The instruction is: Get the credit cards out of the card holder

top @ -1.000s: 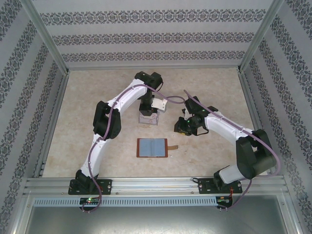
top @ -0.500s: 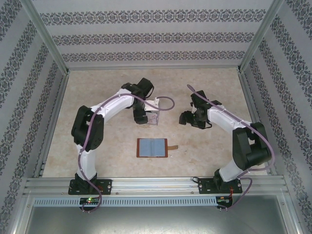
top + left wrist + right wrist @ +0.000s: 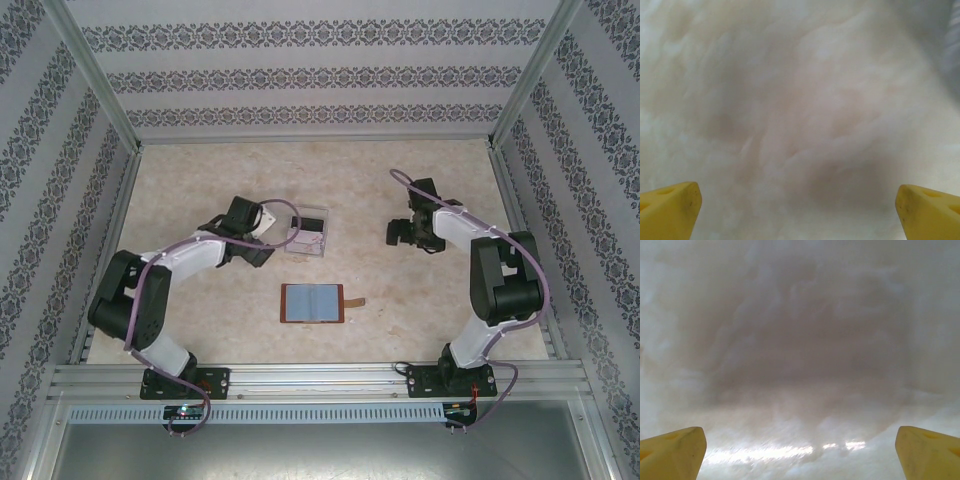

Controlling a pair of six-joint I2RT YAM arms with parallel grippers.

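Both arms sit out wide: left fingers (image 3: 670, 207) spread, nothing between them; right fingers (image 3: 672, 450) just as open and empty. The card holder (image 3: 312, 302) lies open flat on the table (image 3: 180, 180) between them, pockets up. Beyond it, a clear box (image 3: 307, 215) holds something pale with a dark mark, likely the credit cards (image 3: 312, 240). Should a card be left in a pocket, I'd pin the leather with one arm and slide it out along the slot.

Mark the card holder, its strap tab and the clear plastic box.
card holder (image 3: 312, 302), top external view, on its grey-blue inner pockets.
strap tab (image 3: 357, 301), top external view, on its middle.
clear plastic box (image 3: 318, 218), top external view, on a bare part by the far edge.
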